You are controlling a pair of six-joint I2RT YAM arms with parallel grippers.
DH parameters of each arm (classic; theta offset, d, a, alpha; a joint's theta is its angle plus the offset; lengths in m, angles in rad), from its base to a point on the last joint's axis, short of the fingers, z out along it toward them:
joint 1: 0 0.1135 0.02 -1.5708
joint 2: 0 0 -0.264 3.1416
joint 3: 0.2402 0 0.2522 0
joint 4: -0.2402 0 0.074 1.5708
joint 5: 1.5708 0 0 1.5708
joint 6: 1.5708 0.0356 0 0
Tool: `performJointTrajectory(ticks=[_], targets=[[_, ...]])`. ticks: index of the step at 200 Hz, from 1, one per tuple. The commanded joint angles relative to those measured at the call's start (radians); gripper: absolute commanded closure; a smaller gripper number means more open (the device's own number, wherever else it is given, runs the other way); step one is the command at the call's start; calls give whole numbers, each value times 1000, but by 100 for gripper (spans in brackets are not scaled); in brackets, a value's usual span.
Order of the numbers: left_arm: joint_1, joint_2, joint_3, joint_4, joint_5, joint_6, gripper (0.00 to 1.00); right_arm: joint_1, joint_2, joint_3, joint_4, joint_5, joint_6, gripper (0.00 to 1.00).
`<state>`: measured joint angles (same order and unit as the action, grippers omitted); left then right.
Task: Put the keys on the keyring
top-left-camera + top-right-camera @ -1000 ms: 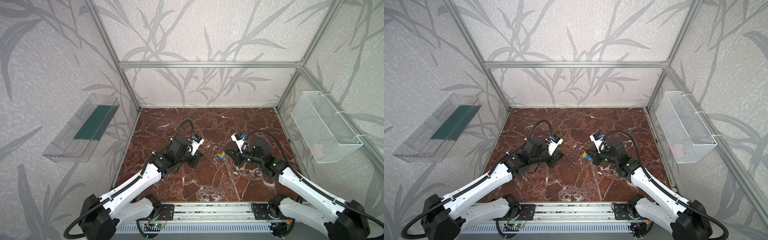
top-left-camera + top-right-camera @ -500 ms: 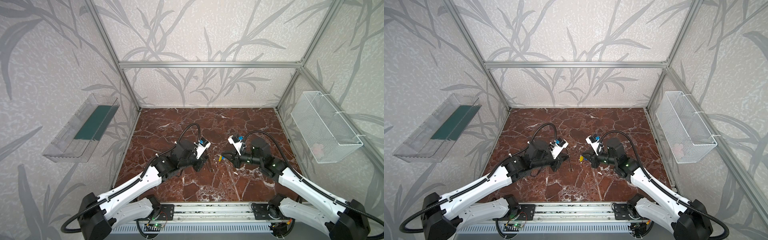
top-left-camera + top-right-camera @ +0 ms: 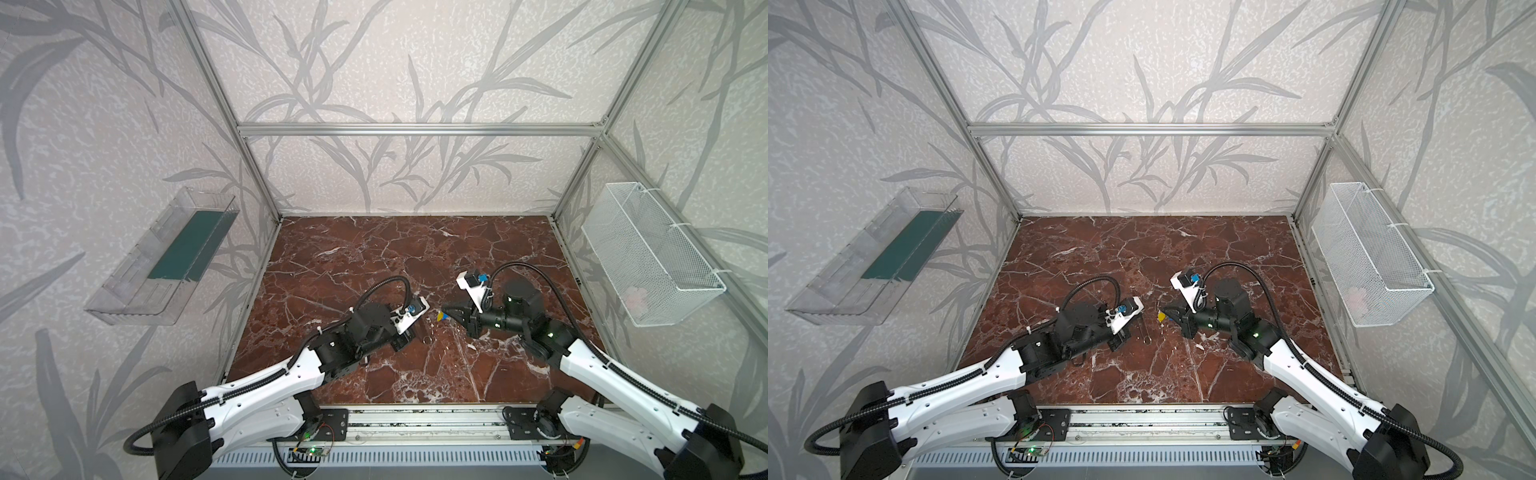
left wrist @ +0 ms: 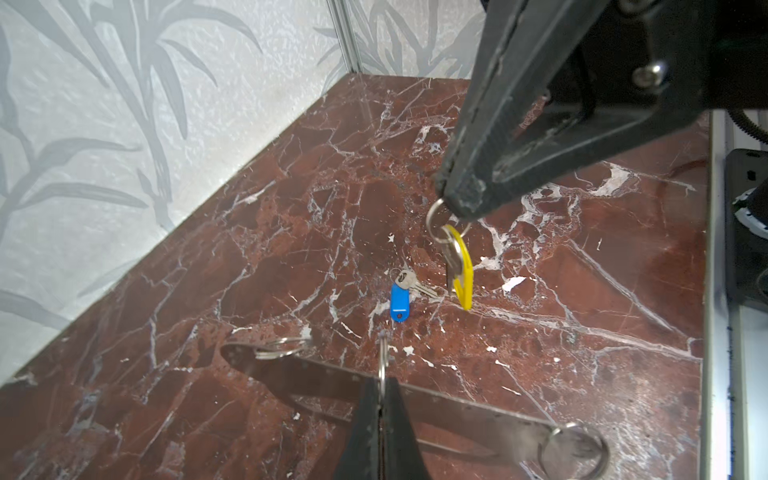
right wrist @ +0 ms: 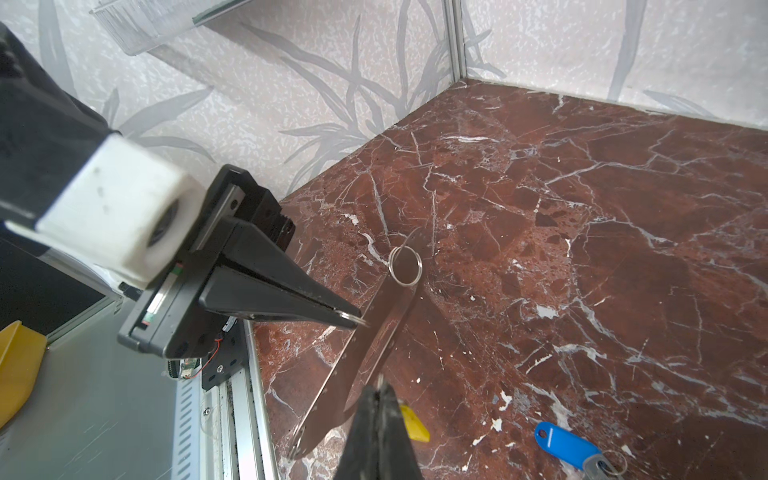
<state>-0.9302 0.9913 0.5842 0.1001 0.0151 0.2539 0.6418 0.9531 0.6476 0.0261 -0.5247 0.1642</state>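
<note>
**Left gripper** (image 4: 380,397): the fingers are pressed together, pinching a thin wire split ring (image 4: 383,357) that is seen edge-on. This ring is threaded onto the keyring (image 4: 465,428), a long flat strip of bright metal with small holes along one edge and a further wire ring at each end. The strip runs crosswise directly in front of the left fingertips and is gripped near its middle. It cannot be told whether the strip hangs clear or rests an end on the floor.

**Right gripper** (image 5: 379,392): the fingers are pressed together. In the left wrist view its tips pinch a small steel ring (image 4: 434,222). The yellow-tagged key (image 4: 460,274), a silver metal key with a flat yellow plastic tag, hangs straight down from that ring, clear of the red-brown marble floor (image 4: 291,187). The hanging key is near the keyring but apart from it, and a gap separates the two grippers' tips.

**Blue-tagged key** (image 4: 398,297), a small silver key on an oblong blue plastic tag: it lies flat on the marble and neither gripper touches it. It sits beyond the hanging yellow tag, on the side away from the strip.

In both top views the yellow-tagged key (image 3: 439,318) (image 3: 1161,316) shows just below the right gripper's tips, near mid-floor.
</note>
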Motion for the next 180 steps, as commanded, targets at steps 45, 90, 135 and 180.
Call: performJointTrajectory(ticks=[45,90,135,180], targets=[[-21,-36,-24,159,-30,167,100,44,-10,-3,46,-5,-11,100],[-55,0,25,100,-77,177,100,82,2,7,36,41,-50,100],[-94,52,68,62,-124,185,100,104,15,19,25,56,-71,100],[-112,84,86,55,-140,188,100,113,12,16,20,85,-77,100]])
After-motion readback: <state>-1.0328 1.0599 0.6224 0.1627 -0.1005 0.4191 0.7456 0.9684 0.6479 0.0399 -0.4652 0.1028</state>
